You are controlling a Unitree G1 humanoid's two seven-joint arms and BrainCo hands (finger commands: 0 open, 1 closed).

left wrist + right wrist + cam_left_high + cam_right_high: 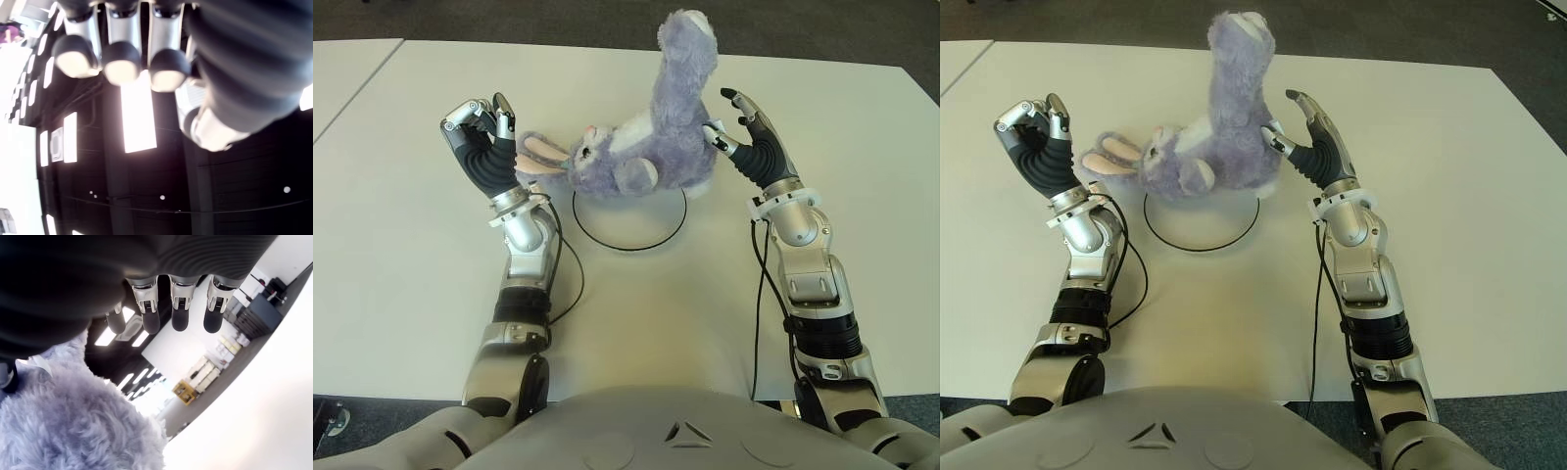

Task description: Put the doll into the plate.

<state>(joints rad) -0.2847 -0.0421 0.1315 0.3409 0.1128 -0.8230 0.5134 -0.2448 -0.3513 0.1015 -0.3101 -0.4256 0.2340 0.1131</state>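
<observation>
The doll (646,147) is a purple plush rabbit lying on its side over the far part of the plate (626,250), a flat white disc with a thin black rim. Its pink-lined ears point left and one leg sticks up. My left hand (484,113) stands upright just left of the ears, fingers loosely bent, with nothing in it. On the doll's right is my right hand (729,113), fingers stretched out and the thumb against the fur. That fur (73,431) fills the corner of the right wrist view beside the straight fingers.
The white table (411,274) reaches well out on both sides of the plate. A second table (342,69) adjoins at the far left. Dark floor (509,20) runs beyond the far edge. Black cables hang along both forearms.
</observation>
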